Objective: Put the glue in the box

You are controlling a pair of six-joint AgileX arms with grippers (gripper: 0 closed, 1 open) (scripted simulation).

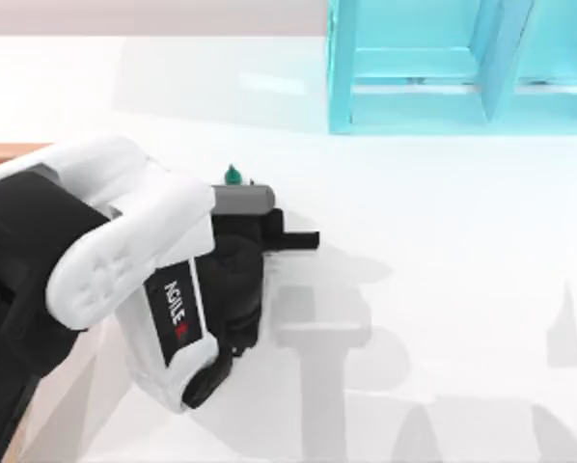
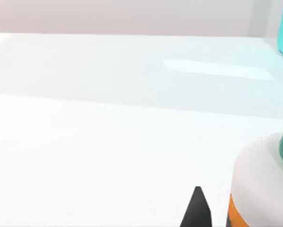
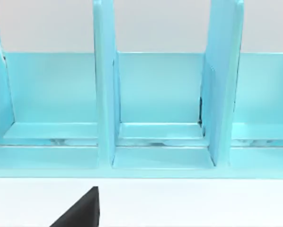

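The glue (image 2: pixel 257 182) is a white bottle with an orange label band and a dark green cap, standing upright on the white table. From above, just its green cap (image 1: pixel 233 175) pokes out past my left gripper (image 1: pixel 242 195), which hangs over the bottle. One black fingertip (image 2: pixel 197 208) stands beside the bottle with a gap between them, so the gripper is open. A thin reddish-brown strip of the box (image 1: pixel 4 150) shows at the table's left edge; my left arm hides the remainder. A black part of my right gripper (image 3: pixel 82 210) faces the shelf.
A cyan-blue shelf unit (image 1: pixel 433 68) with upright dividers stands at the back right of the table. My bulky white and black left arm (image 1: pixel 124 280) covers the left side. White tabletop (image 1: pixel 443 289) stretches to the right of the glue.
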